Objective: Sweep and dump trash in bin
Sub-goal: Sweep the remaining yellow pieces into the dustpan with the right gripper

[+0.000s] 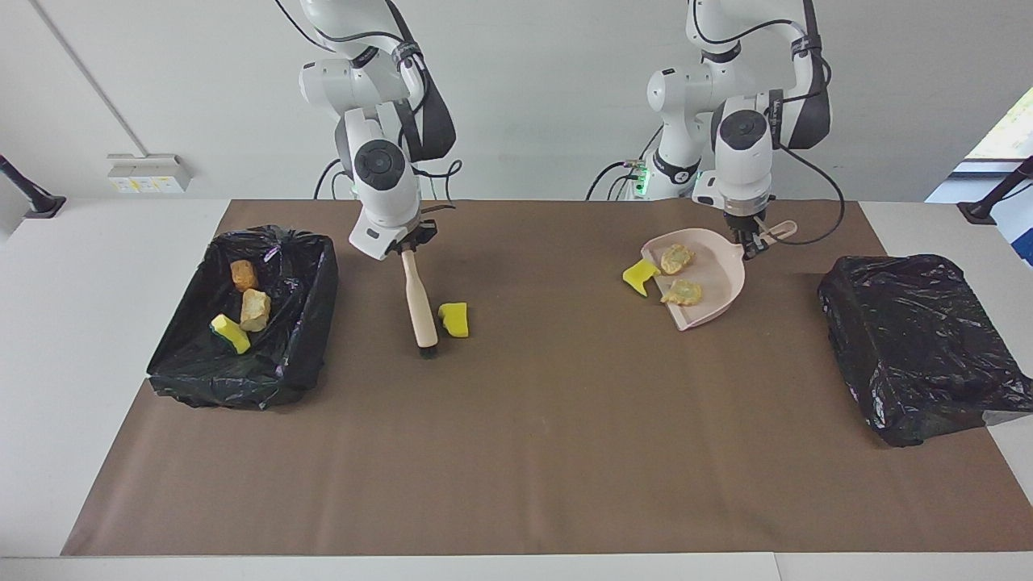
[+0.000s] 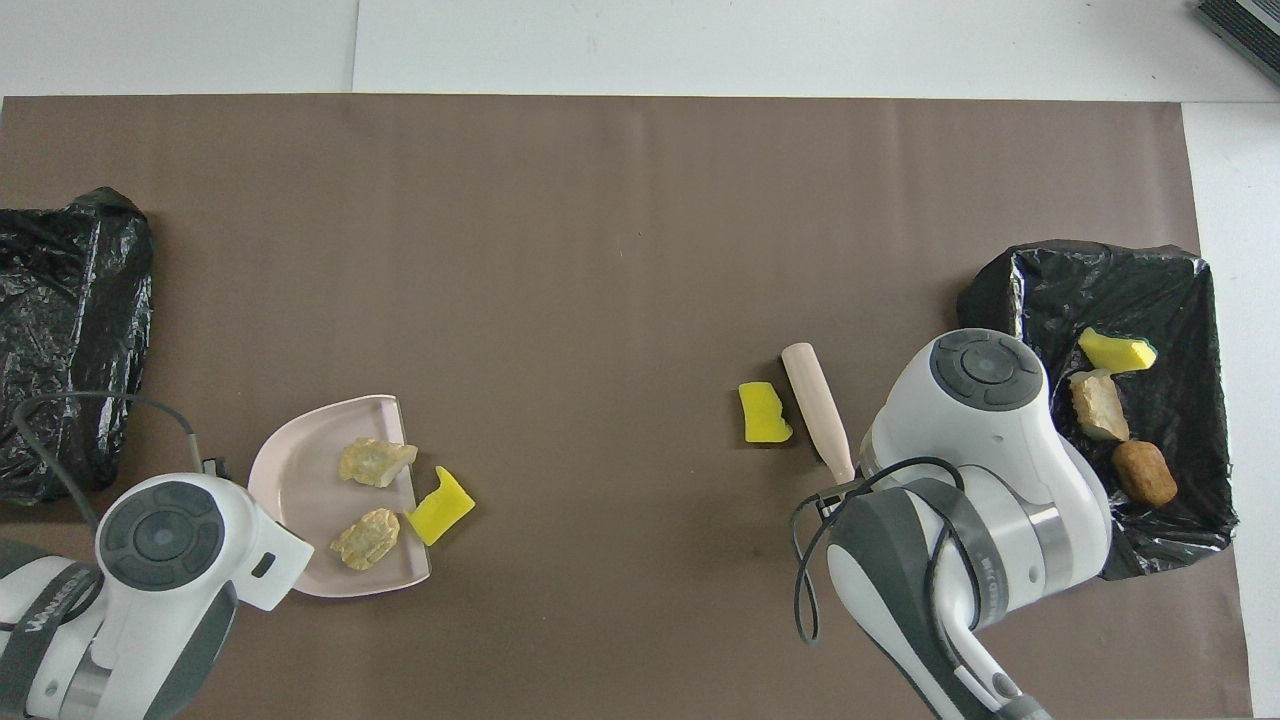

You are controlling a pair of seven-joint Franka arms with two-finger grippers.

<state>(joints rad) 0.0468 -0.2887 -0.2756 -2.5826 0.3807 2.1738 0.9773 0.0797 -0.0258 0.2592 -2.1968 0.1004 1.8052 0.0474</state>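
beside the brush (image 1: 420,300), a yellow sponge scrap (image 1: 454,319) lies lengthwise away from the robots.

Seven small trash scraps. Two pale tan crumbly lumps (image 1: 676,258) (image 1: 683,292) lie inside the pale pink plastic dustpan (image 1: 718,282), and a yellow sponge piece (image 1: 640,275) touches its open edge. Another yellow sponge piece (image 1: 454,319) lies on the brown surface (image 1: 533,420) just beside the beige wooden brush (image 1: 420,300). In the open black-lined bin (image 1: 307,323) lie an orange-brown lump (image 1: 243,275), a tan lump (image 1: 255,310) and a green-backed yellow sponge (image 1: 230,333).

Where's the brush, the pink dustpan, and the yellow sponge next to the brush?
brush (image 1: 419,298), facing view, middle of its handle
dustpan (image 1: 714,278), facing view, bare pan floor
yellow sponge (image 1: 454,319), facing view, its top face
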